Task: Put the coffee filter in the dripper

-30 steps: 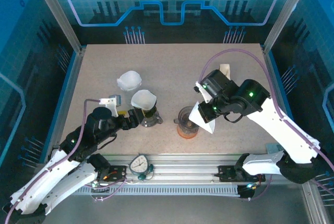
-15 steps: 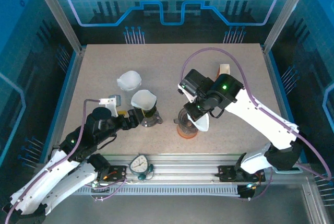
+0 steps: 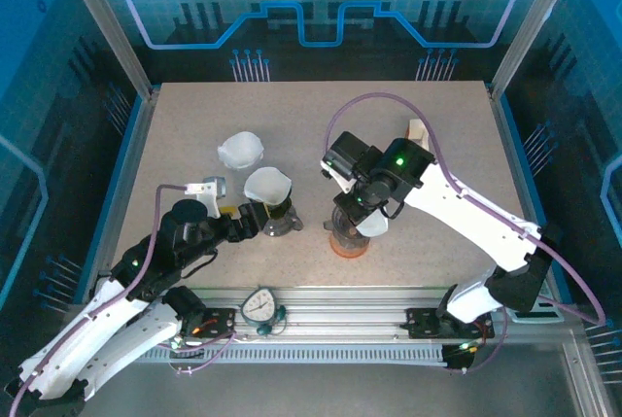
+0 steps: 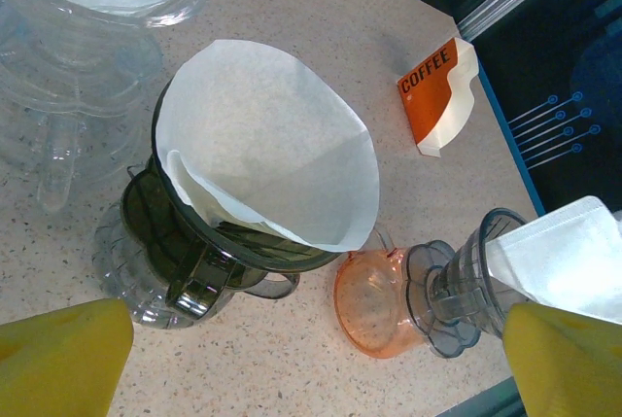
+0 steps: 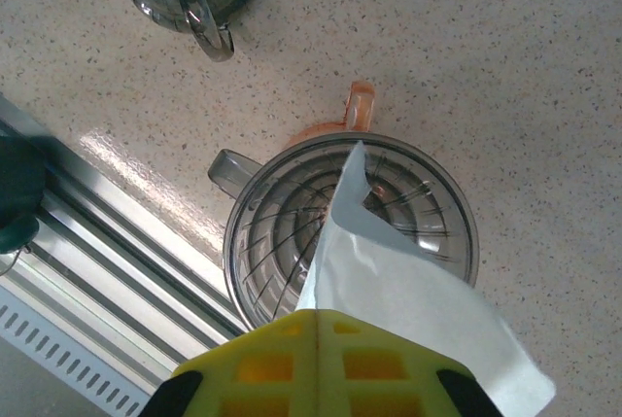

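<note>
Speckled worktop (image 3: 194, 125) inside a blue-lit enclosure carries three brewing sets. The change is all on the right side. A second ago the right pincer (image 5: 316, 339) hung off to the side of the clear dripper (image 5: 282, 232), with the coffee filter (image 5: 389, 291) dangling past the rim. It has since swung in over the dripper, which now sits directly below it.

Its yellow fingers are pressed together on the wide end of the filter. The paper is folded flat, and its pointed corner reaches down over the ribbed inside of the dripper. I cannot tell whether the tip touches the ribs.

The left wrist view shows the filter (image 4: 564, 261) leaning out of the dripper's mouth at a slant, above the orange cup (image 4: 374, 305) the dripper stands on.

The left pincer (image 4: 316, 359) has not moved. Its jaws are spread wide and hold nothing, and just ahead of it sits a dark dripper (image 4: 194, 252) that already has its own paper.

So the carry looks done and the placement is under way, not finished. The filter likely has to go lower and open out into a cone before release, or it may tip back over the rim.
</note>
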Robot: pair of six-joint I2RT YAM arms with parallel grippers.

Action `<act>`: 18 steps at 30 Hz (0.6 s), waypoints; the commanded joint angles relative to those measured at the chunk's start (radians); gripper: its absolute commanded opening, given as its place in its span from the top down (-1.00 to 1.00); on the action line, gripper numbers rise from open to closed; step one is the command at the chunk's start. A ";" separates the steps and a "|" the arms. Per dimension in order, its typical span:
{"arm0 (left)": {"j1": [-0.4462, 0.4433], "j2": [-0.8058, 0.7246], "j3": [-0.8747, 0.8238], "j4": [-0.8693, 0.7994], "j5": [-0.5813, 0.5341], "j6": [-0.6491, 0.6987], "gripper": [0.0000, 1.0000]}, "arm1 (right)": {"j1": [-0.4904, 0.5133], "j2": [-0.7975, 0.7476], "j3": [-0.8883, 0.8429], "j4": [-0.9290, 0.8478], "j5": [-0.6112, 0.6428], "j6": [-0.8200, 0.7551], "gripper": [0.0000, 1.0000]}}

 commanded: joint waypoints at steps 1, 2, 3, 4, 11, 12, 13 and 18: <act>0.009 -0.010 -0.011 0.025 0.018 -0.003 -0.98 | 0.005 0.009 -0.034 0.043 0.008 -0.015 1.00; 0.009 -0.011 -0.011 0.026 0.018 -0.003 -0.98 | 0.003 0.008 -0.042 0.052 0.003 -0.014 1.00; 0.008 -0.011 -0.011 0.025 0.018 -0.004 -0.98 | 0.000 0.007 -0.051 0.063 0.002 -0.013 1.00; 0.008 -0.010 -0.011 0.026 0.019 -0.004 -0.98 | -0.003 0.007 -0.061 0.073 -0.002 -0.011 1.00; 0.007 -0.010 -0.011 0.024 0.022 -0.007 -0.98 | -0.018 -0.001 -0.155 0.144 -0.036 0.002 1.00; 0.009 -0.011 -0.013 0.024 0.022 -0.008 -0.98 | -0.020 -0.004 -0.167 0.154 -0.038 0.005 1.00; 0.008 -0.011 -0.012 0.025 0.023 -0.010 -0.98 | -0.023 -0.006 -0.182 0.165 -0.040 0.007 1.00; 0.009 -0.006 -0.008 0.027 0.026 -0.012 -0.98 | -0.035 -0.021 -0.223 0.202 -0.050 0.014 1.00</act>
